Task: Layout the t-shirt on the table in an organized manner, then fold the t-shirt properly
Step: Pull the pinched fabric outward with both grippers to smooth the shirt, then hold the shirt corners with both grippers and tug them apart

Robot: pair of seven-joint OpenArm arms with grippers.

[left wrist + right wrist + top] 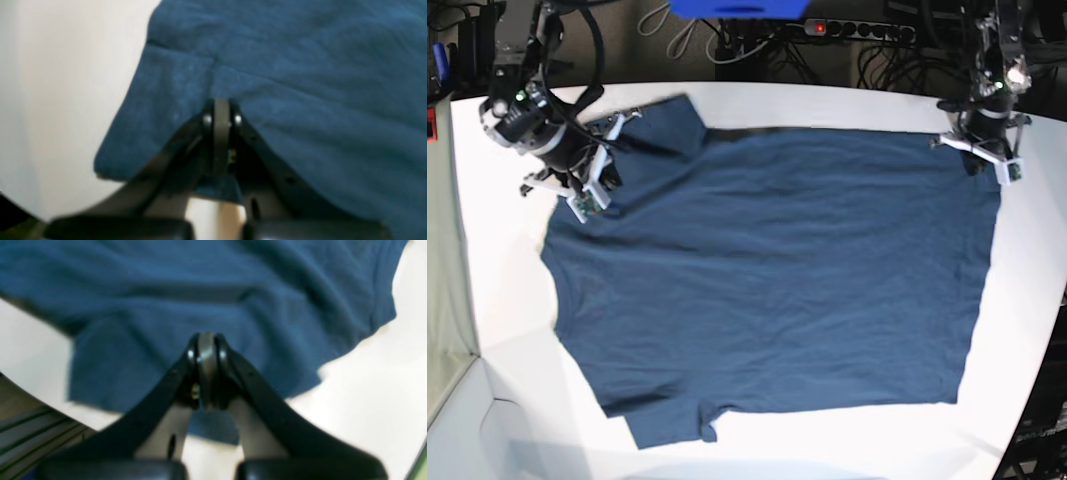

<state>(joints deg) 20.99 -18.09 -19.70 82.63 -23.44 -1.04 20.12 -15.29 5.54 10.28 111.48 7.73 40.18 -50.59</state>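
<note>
the t-shirt [777, 270] is seen spread nearly flat across the middle of the white table [507, 330] in the base view, with light wrinkles over its body. one sleeve lies near the far left corner of that view and the other near the bottom left, where a small fold of cloth is turned over at the edge.

the right end effector [587, 180] is placed at the shirt's upper left part in the base view, just beside the far sleeve. in the right wrist view its fingers are pressed together, and the right end effector [206, 350] is clamped on a pinch of blue cloth of the t-shirt [233, 290], with bare table [373, 400] shown to the right.

the left end effector [987, 150] is set at the shirt's far right corner in the base view. in the left wrist view the left end effector [222, 115] is likewise drawn together on the cloth, close to the rounded edge of the t-shirt [300, 83], and white table [60, 100] is visible to the left of it. both wrist views are blurred.
</note>
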